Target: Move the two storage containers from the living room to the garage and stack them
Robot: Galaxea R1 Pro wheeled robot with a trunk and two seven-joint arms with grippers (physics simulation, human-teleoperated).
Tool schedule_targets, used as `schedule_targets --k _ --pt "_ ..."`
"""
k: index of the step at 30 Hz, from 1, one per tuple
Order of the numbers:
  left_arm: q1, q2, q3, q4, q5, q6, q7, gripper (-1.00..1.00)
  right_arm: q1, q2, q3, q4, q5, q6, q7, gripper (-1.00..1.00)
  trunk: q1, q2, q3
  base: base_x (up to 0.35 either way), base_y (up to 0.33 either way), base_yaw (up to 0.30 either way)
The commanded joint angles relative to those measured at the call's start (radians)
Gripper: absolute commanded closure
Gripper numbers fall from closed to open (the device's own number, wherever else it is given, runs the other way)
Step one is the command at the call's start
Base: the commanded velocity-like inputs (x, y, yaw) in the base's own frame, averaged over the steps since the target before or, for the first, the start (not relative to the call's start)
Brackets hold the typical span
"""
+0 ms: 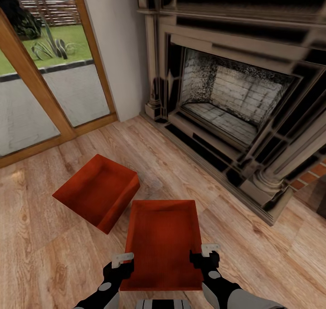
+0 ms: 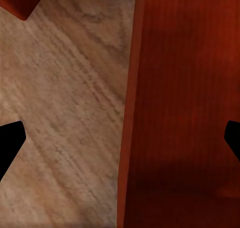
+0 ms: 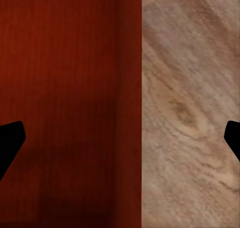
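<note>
Down at the lower centre of the head view, one storage container (image 1: 164, 241) lies on the light wood plank floor (image 1: 54, 254) with its open top facing up. The left gripper (image 1: 123, 260) sits over its left wall and the right gripper (image 1: 204, 254) over its right wall. In both wrist views the fingers (image 2: 11, 143) stand wide apart, each pair straddling a container wall with one tip over the red inside and one over the planks; nothing is clamped. The second storage container (image 1: 97, 191) rests to the upper left, turned at an angle. A dark fireplace (image 1: 226, 96) fills the upper right, and wood-framed glass doors (image 1: 40, 73) the upper left.
</note>
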Motion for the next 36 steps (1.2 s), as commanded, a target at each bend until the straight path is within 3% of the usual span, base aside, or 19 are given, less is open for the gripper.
schedule_targets --k 1,15,25,36 --pt "-0.001 0.000 -0.009 0.001 0.008 -0.004 0.005 -1.00 -0.001 0.000 0.009 0.001 -0.010 -0.004 -0.003 -1.00 0.000 0.000 -0.001 0.000 0.000 0.000" --pt "-0.001 0.002 -0.009 0.001 0.008 -0.004 0.005 -1.00 -0.001 0.000 0.010 0.001 -0.010 -0.002 -0.006 -1.00 0.000 0.000 -0.001 0.000 0.000 0.000" --pt "-0.001 0.002 -0.009 0.001 0.008 -0.004 0.005 -1.00 -0.001 0.000 0.009 0.001 -0.010 -0.003 -0.007 -1.00 0.038 -0.070 -0.032 0.000 0.000 0.000" --pt "-0.001 0.002 -0.009 0.001 0.008 -0.004 0.005 -1.00 -0.001 0.000 0.009 0.001 -0.010 -0.004 -0.007 -1.00 0.038 -0.070 -0.032 0.000 0.000 0.000"
